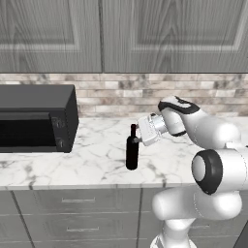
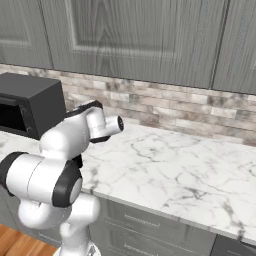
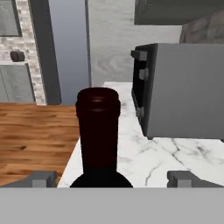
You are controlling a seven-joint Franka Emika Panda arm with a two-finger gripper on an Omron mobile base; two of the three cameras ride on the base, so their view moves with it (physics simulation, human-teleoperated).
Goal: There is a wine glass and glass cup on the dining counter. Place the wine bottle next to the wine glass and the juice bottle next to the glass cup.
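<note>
**Gripper level with the wine bottle's neck**

Marble worktop runs beneath grey cabinets and a brick backsplash. On it we see the wine bottle standing upright near the front edge, at about 3 o'clock from the microwave and well apart from it. Our gripper is at the neck, and in the hand view its fingertips are spread wide, one either side of the bottle, not touching it.
</note>
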